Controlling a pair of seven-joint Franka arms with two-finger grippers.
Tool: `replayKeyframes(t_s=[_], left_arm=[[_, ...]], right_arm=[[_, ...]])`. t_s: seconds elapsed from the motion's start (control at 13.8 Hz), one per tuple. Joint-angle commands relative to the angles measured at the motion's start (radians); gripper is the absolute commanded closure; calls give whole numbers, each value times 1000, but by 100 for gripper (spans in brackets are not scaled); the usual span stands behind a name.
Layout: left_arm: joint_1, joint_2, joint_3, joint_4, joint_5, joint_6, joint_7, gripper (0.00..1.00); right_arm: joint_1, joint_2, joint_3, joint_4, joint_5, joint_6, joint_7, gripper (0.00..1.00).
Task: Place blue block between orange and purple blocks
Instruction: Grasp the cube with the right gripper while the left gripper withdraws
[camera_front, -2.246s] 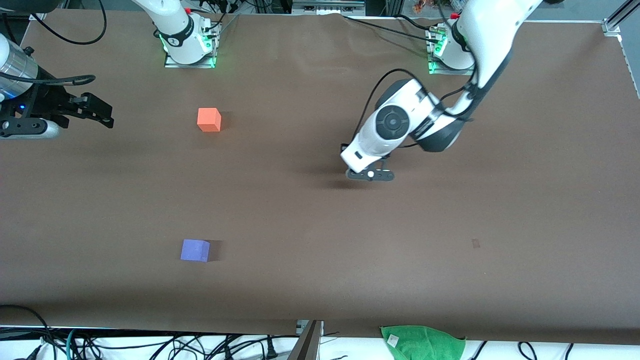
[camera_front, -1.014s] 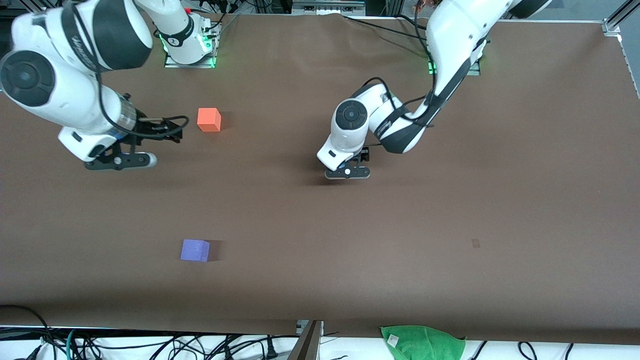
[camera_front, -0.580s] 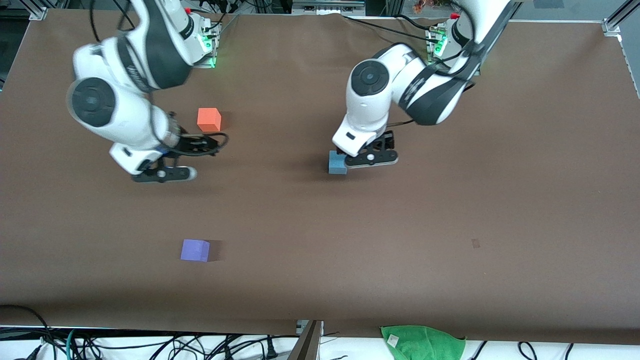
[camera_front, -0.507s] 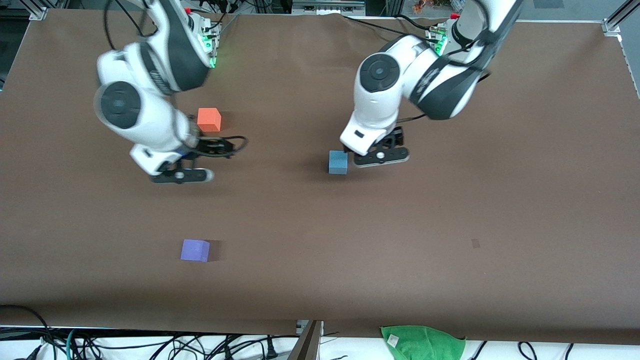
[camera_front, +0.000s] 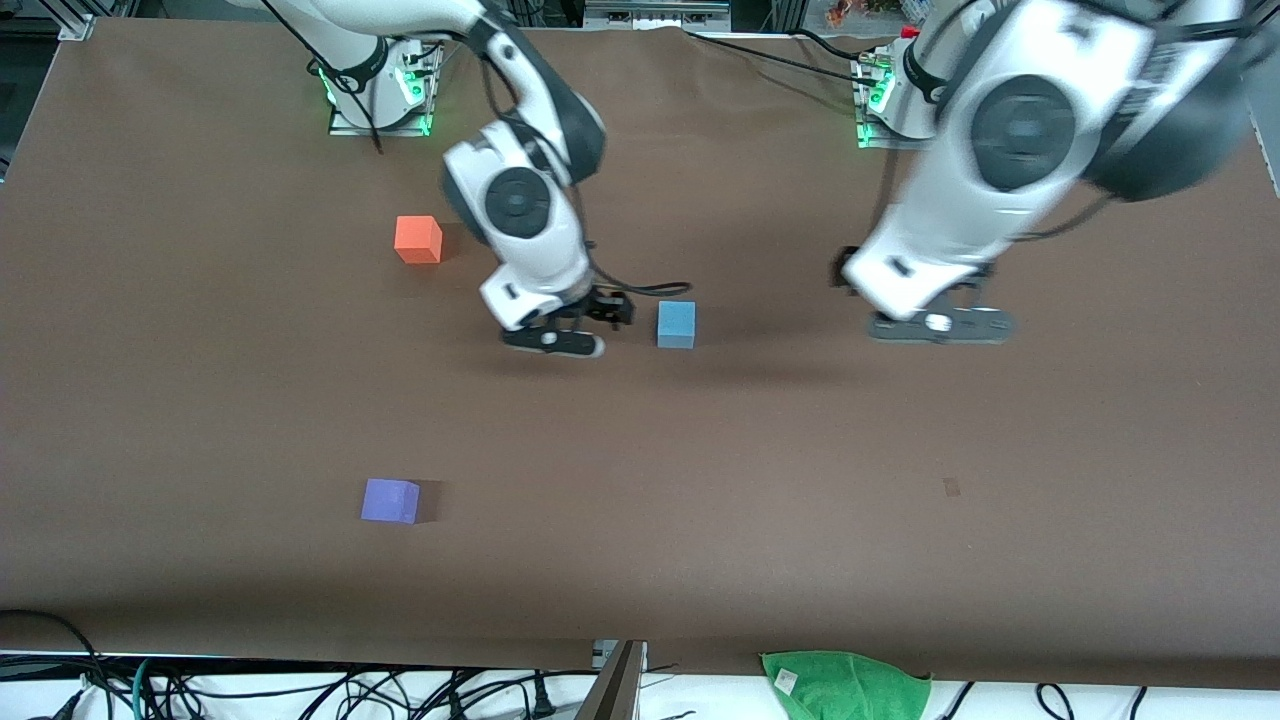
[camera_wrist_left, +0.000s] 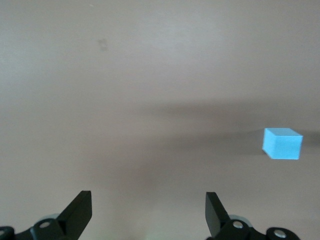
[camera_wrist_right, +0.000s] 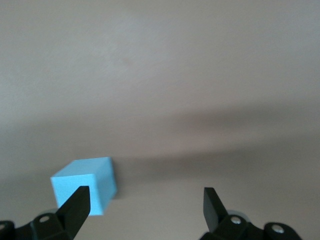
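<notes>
The blue block (camera_front: 676, 324) sits alone on the brown table (camera_front: 640, 520), near its middle. It also shows in the left wrist view (camera_wrist_left: 282, 143) and the right wrist view (camera_wrist_right: 85, 185). The orange block (camera_front: 418, 239) lies toward the right arm's end. The purple block (camera_front: 390, 500) lies nearer the front camera than the orange one. My right gripper (camera_front: 555, 338) (camera_wrist_right: 145, 207) is open and empty, well above the table near the blue block, with one finger (camera_wrist_right: 77, 205) in front of it. My left gripper (camera_front: 940, 325) (camera_wrist_left: 147, 215) is open and empty, off toward the left arm's end.
A green cloth (camera_front: 845, 685) lies past the table's front edge, with cables and a metal post (camera_front: 620, 680) beside it. The two arm bases (camera_front: 375, 90) (camera_front: 890, 100) stand along the table's back edge.
The left gripper let go of the blue block on the table and drew away toward its own end. The right arm swept in from its end to near the blue block.
</notes>
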Motion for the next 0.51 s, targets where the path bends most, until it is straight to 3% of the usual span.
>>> replayKeyframes(t_s=[0.0, 0.22, 0.43], left_arm=[[120, -29, -10, 13, -25, -31, 151, 0], [175, -52, -13, 10, -28, -33, 209, 0], [193, -59, 16, -17, -97, -24, 339, 0]], right_arm=[[88, 134, -19, 157, -33, 5, 126, 0], [157, 182, -19, 197, -107, 5, 248, 0], [182, 188, -19, 196, -122, 6, 262, 0]])
